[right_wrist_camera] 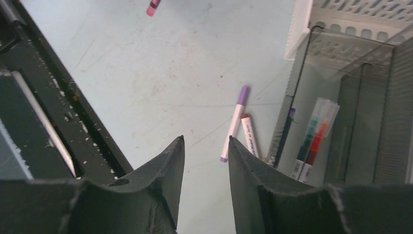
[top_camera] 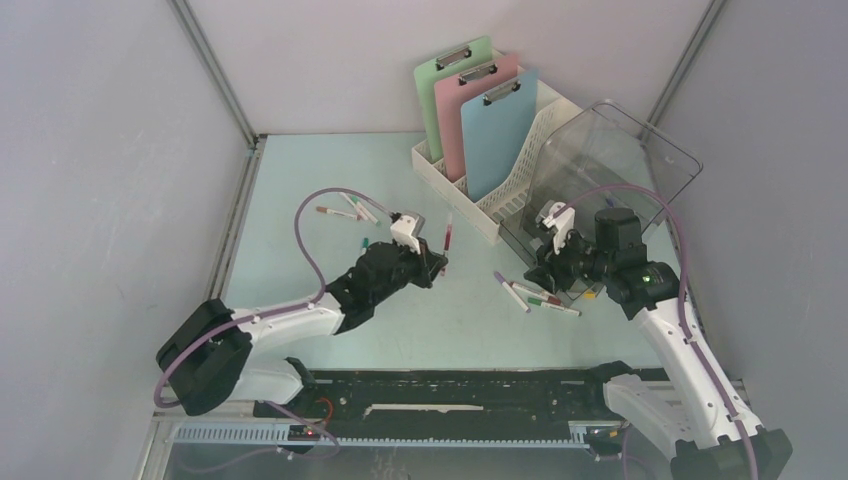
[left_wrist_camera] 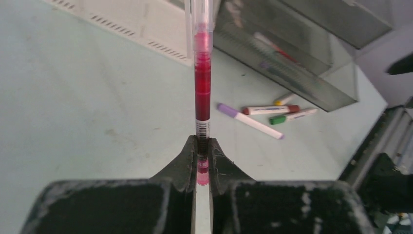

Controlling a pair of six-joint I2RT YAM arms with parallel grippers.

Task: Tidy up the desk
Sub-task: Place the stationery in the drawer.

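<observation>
The desk [top_camera: 300,200] is a pale mint-blue tabletop. My left gripper [top_camera: 438,262] is shut on a red pen [top_camera: 447,238], held above the middle of the desk; the left wrist view shows the red pen [left_wrist_camera: 202,87] clamped between the fingers [left_wrist_camera: 187,158], pointing away. My right gripper [top_camera: 535,272] is open and empty beside a clear plastic bin [top_camera: 610,170]. Loose markers [top_camera: 535,294] lie on the desk by it: a purple-capped one [right_wrist_camera: 234,122] and a red-capped one [right_wrist_camera: 249,134]. More pens [top_camera: 350,212] lie at the far left.
A white file rack [top_camera: 480,205] at the back holds green [top_camera: 440,85], pink [top_camera: 470,110] and blue [top_camera: 500,130] clipboards. The clear bin holds several pens [right_wrist_camera: 311,141]. A black rail [top_camera: 450,385] runs along the near edge. Grey walls enclose the desk.
</observation>
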